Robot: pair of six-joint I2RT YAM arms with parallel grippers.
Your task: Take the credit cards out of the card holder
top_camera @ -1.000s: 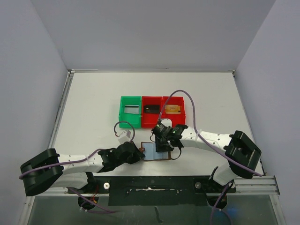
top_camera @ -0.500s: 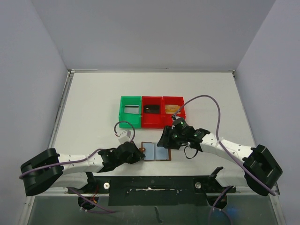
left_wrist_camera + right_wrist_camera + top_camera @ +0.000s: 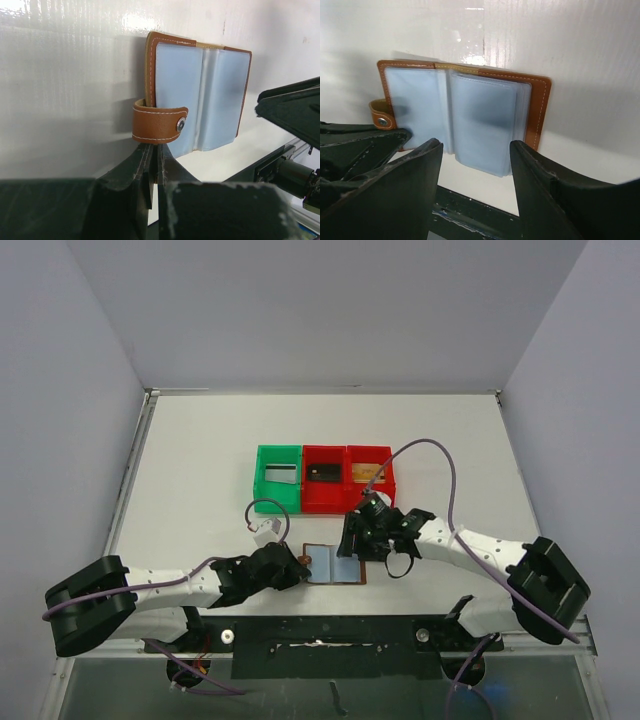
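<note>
Open brown card holder [image 3: 333,564] lies at the counter's [image 3: 200,460] near edge, left pincer [image 3: 154,150] pressed together at its strap [image 3: 159,122], right pincer [image 3: 476,145] spread above; a weak hold may let it drag.

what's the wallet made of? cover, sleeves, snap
Cover and strap: brown leather or faux leather, can't tell which; matte, with pale stitching along the edges. Sleeves: thin, pale blue, see-through soft plastic; glossy, showing glare and ripples. Snap: probably metal, a small shiny silver stud.
</note>
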